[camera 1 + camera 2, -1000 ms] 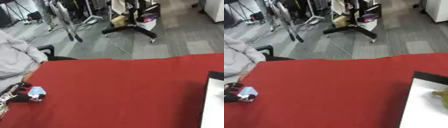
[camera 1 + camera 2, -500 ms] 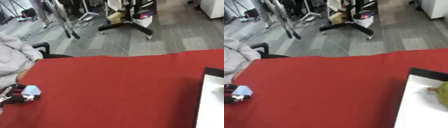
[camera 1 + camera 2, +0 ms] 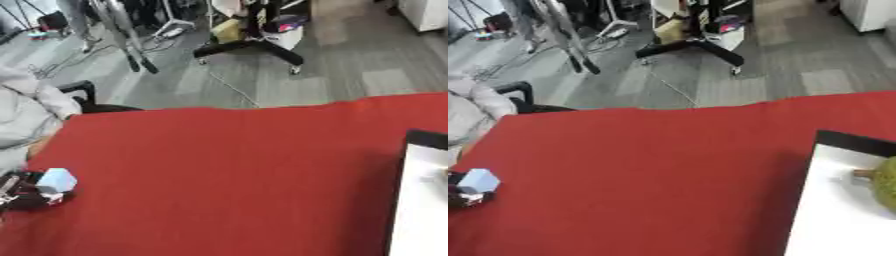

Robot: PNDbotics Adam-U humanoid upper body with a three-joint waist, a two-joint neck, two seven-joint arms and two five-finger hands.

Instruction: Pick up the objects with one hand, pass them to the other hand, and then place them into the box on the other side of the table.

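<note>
Only the camera has shifted; left hand, fingers clasping a pale blue block, sits far left of the box across the red worktop

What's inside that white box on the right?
In the white box a green, rough-skinned fruit with a short stem lies by the right edge, cut off by the picture. The rest of the box lies out of view.

Pale blue block at table's left edge, white box right
</note>
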